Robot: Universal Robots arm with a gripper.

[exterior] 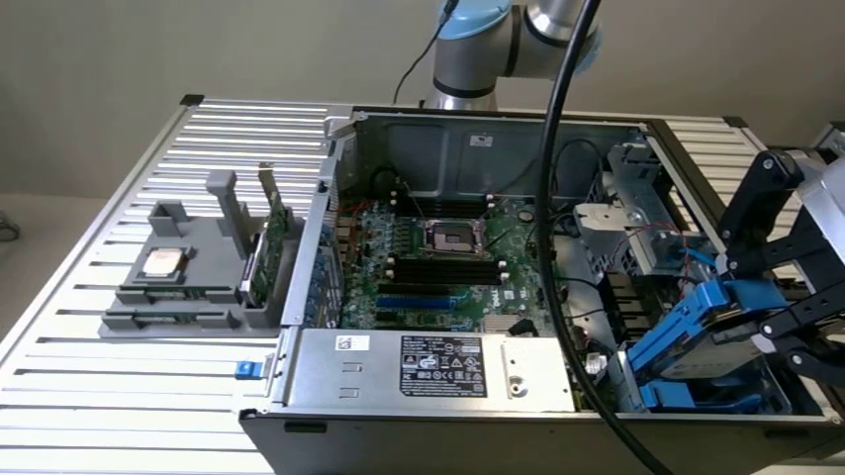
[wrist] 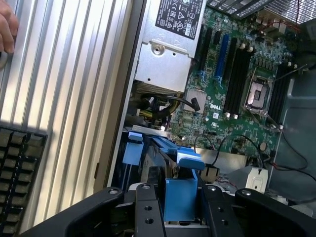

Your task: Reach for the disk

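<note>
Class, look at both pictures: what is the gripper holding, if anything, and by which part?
The gripper is closed on the disk, gripping the blue plastic carrier rail at its raised end, with the disk tilted up out of its bay in the computer case.

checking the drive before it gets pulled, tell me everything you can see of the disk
The disk is a flat silver-grey metal slab framed by bright blue plastic rails. It sits tilted, leaning up out of the drive bay at the exterior view's right end of the open computer case, its upper end raised toward the gripper. In the wrist view its blue rail lies between the black fingers. No label is visible from here.
</note>
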